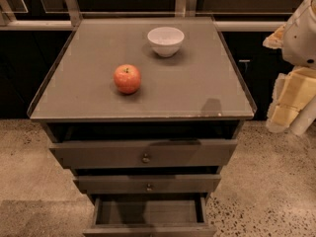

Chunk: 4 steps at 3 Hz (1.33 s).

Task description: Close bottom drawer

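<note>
**Bottom drawer** [148,212]: one was recorded, at the bottom centre of the frame, lowest in a grey cabinet [232,100]. It was dark grey-brown. It was drawn out farther than the two drawers above it, so that a shallow box interior was exposed between thin side walls. Its front was cut by the lower edge of the frame, and its knob was hidden there.

**Drawers:** three were counted, stacked one above another. The top drawer [98,154] looked widest, and the middle drawer [187,183] was set just below it. Each was left slightly ajar. Two small round knobs [146,158] were counted, one at the centre of each of these two fronts.

**On the cabinet top:** one red apple [127,78] was noted left of centre. One white bowl [165,40] stood upright toward the upper middle of the frame, near the apple but not touching it.

**Gripper** [286,113]: one was seen at the right edge of the frame at mid-height, beside the cabinet's right corner and apart from all three drawers. It was open, and nothing was held.

**Floor** [276,191]: one speckled surface was seen around the cabinet.
</note>
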Each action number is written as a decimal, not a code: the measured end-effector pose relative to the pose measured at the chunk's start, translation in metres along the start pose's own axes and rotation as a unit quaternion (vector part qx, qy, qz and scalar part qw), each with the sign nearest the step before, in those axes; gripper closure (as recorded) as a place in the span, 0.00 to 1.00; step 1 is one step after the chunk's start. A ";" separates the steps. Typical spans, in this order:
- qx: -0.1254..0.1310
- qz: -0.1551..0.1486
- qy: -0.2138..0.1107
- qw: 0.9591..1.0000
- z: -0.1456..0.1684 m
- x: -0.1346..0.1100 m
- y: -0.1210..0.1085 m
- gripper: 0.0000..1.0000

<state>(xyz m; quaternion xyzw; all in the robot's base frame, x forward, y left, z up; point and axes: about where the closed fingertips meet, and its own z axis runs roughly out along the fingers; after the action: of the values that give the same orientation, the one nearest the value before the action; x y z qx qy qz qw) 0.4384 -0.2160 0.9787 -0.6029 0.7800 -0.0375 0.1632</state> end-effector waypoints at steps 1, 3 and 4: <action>0.000 0.000 0.000 1.000 0.000 0.000 0.000 0.00; 0.013 0.022 -0.075 0.997 0.040 0.017 0.058 0.00; -0.010 0.053 -0.148 0.987 0.103 0.020 0.099 0.00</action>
<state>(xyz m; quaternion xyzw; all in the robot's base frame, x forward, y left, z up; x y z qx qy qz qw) 0.3727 -0.1938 0.8514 -0.5610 0.7786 0.0689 0.2728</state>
